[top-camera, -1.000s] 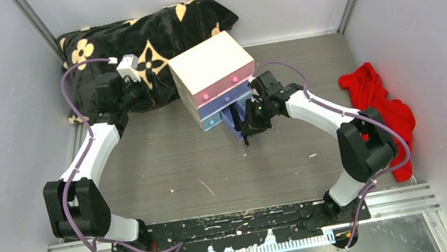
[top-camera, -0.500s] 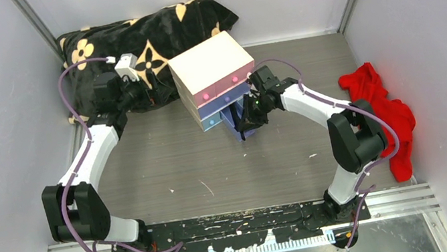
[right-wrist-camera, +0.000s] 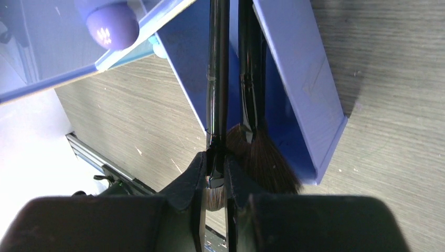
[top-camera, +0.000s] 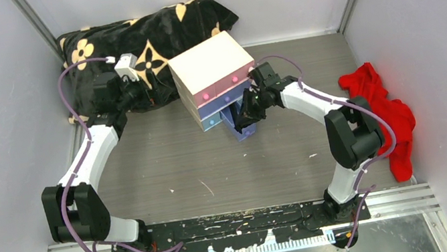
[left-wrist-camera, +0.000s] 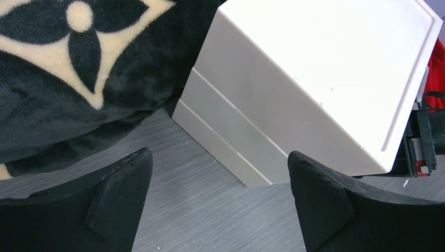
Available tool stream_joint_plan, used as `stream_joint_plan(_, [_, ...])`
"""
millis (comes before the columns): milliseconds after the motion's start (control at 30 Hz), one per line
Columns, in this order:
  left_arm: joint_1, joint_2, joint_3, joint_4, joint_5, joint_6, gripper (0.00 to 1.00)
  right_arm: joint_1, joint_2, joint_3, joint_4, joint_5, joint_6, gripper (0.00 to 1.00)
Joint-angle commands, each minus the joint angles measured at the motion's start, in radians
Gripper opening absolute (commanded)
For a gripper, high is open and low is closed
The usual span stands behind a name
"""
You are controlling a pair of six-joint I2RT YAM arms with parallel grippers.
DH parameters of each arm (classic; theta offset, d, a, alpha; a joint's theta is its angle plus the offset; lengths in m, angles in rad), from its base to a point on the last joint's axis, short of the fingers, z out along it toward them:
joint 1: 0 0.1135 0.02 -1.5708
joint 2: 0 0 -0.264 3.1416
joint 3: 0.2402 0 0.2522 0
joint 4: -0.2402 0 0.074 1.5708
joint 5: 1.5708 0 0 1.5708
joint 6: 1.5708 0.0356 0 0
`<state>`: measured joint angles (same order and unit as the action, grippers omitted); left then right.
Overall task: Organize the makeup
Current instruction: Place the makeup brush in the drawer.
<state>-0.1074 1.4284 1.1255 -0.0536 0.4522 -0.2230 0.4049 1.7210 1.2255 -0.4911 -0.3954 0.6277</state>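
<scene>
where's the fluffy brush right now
In the right wrist view, the fluffy brush lies in the open blue drawer, beside the thinner brush pinched by the right gripper.

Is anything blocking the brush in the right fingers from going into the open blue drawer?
Nothing visible does. The brush, pinched by the right gripper, reaches straight into the blue drawer, running alongside a second brush that lies there without crossing its path.

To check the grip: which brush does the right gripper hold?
The thinner brush, clamped near its bristles by the right gripper; the bushier brush beside it lies free in the blue drawer.
</scene>
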Motion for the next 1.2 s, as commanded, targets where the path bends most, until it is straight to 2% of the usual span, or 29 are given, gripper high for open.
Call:
stream_joint_plan(0, [-0.003,-0.04,0.023,0.021,-0.009,0.017,1.0,-0.009,0.036,0.062,0.081,-0.034,0.007,0.05])
stream_joint_plan(133, [-0.002,-0.036,0.024,0.021,-0.007,0.02,1.0,-0.012,0.078,0.111,0.072,-0.032,-0.031,0.16])
stream_joint_plan(233, [-0.002,-0.037,0.026,0.019,-0.009,0.021,1.0,-0.017,0.092,0.125,0.078,-0.037,-0.052,0.19])
stream_joint_plan(267, [-0.002,-0.036,0.027,0.016,-0.009,0.023,1.0,-0.02,0.096,0.131,0.075,-0.035,-0.058,0.22])
stream_joint_plan(300, [-0.002,-0.037,0.028,0.015,-0.009,0.024,1.0,-0.02,0.097,0.134,0.073,-0.034,-0.063,0.31])
stream_joint_plan(400, [-0.003,-0.037,0.023,0.017,-0.009,0.025,1.0,-0.02,0.083,0.126,0.066,-0.027,-0.075,0.37])
stream_joint_plan(433, [-0.002,-0.036,0.023,0.018,-0.01,0.024,1.0,-0.021,0.074,0.121,0.06,-0.007,-0.078,0.43])
stream_joint_plan(467, [-0.002,-0.034,0.023,0.019,-0.01,0.023,1.0,-0.018,0.06,0.116,0.053,0.013,-0.082,0.76])
stream_joint_plan(500, [-0.003,-0.033,0.024,0.018,-0.009,0.023,1.0,-0.017,0.039,0.111,0.046,0.032,-0.087,0.97])
stream_joint_plan(533, [-0.002,-0.032,0.025,0.019,-0.009,0.023,1.0,-0.017,0.02,0.101,0.042,0.049,-0.093,1.0])
stream_joint_plan(800, [-0.003,-0.022,0.027,0.023,-0.008,0.022,1.0,-0.01,-0.161,0.044,0.034,0.183,-0.158,1.0])
stream_joint_plan(1033, [-0.001,-0.012,0.03,0.022,-0.011,0.025,1.0,-0.01,-0.276,0.03,-0.039,0.227,-0.284,1.0])
stream_joint_plan(1167, [-0.003,-0.008,0.03,0.021,-0.01,0.025,1.0,-0.009,-0.369,-0.033,-0.08,0.308,-0.377,1.0])
